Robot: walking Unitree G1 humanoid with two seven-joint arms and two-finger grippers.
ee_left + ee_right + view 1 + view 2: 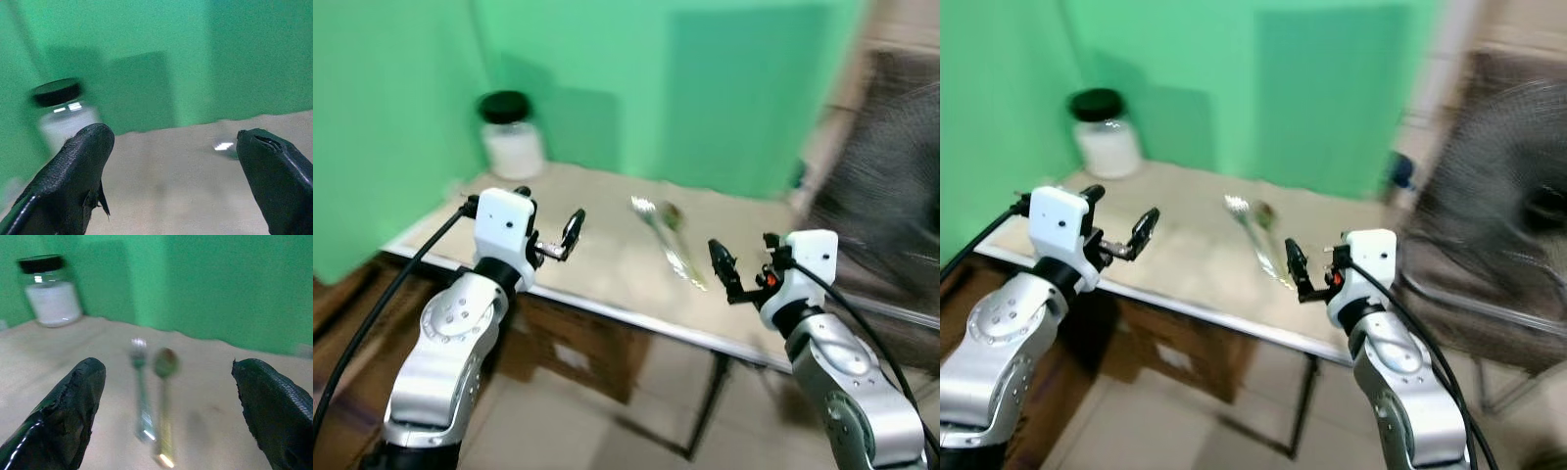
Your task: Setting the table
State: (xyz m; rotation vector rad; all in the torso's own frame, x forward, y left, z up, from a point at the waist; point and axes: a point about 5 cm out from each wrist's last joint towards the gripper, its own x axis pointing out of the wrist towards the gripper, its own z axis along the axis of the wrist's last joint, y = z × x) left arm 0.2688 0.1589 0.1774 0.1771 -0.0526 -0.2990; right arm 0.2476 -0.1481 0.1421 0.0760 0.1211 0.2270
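Here the table (607,284) is a beige top set into a corner of green walls (636,88), with its near edge running as a pale metal strip from the robot's left toward the lower right. A fork (140,391) and a spoon (164,396) lie side by side, just apart, near the middle of the top, handles pointing toward the near edge. The spoon is on the robot's right of the fork. Both are blurred, so finer detail can't be made out. A jar (512,137) with white contents and a black lid stands upright in the back left corner, close to both walls and well apart from the cutlery.

The left gripper (563,238) hangs over the near left part of the table, just inside the edge, fingers spread wide with nothing between them. The right gripper (729,274) sits at the near edge on the right, close to the handle ends of the fork and spoon, also spread wide and empty, touching nothing.

Bare tabletop lies between the jar and the cutlery, and the cutlery lies between the 2 grippers. Past the table's right end is a dark mesh shape (1498,196), too blurred to name. Under the table are a cardboard box (568,352) and a dark table leg (710,401) on a tiled floor (636,431).
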